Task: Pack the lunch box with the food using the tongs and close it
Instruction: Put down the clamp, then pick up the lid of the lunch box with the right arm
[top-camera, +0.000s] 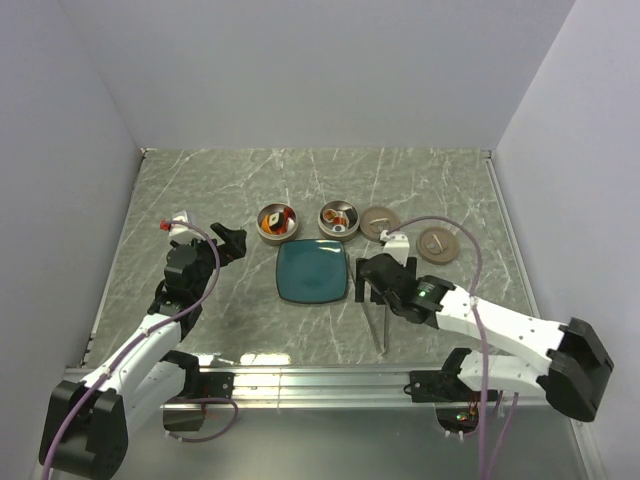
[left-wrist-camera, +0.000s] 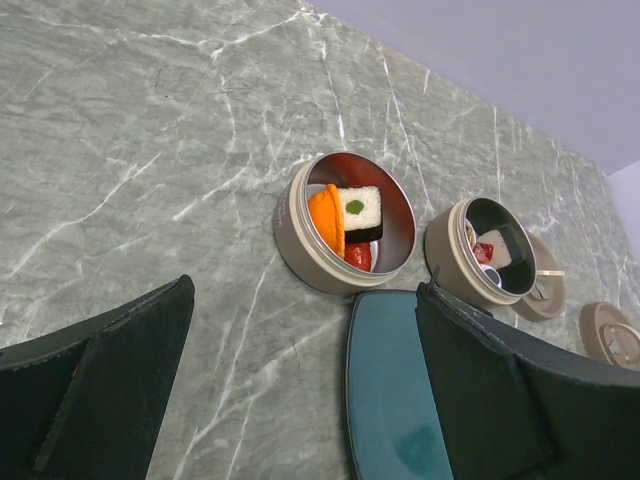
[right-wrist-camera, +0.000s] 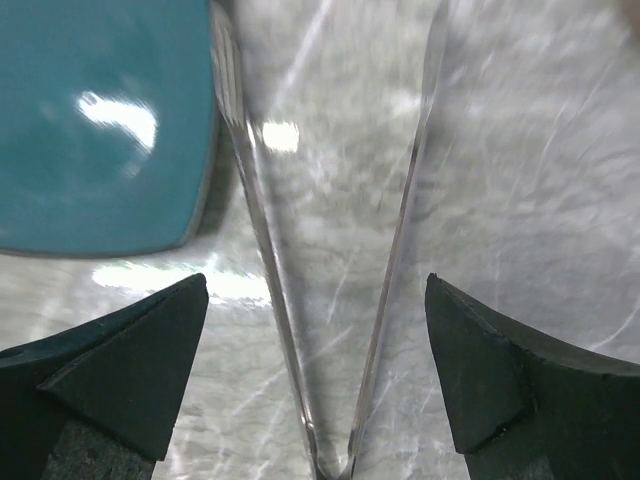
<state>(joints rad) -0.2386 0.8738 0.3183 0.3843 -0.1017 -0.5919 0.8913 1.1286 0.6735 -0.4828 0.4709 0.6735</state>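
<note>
On the grey marble table (top-camera: 200, 190), the tongs (top-camera: 377, 322) lie just at 3 o'clock of the teal plate (top-camera: 312, 272), their long axis running 12-to-6 with the joint at 6. Your right gripper (top-camera: 384, 277) hangs spread wide astride them, not touching, and far nearer than the left gripper (top-camera: 232, 240).

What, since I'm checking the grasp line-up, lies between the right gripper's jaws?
The right wrist view shows the tongs lying on the table between the open jaws of the right gripper, touching neither.
</note>
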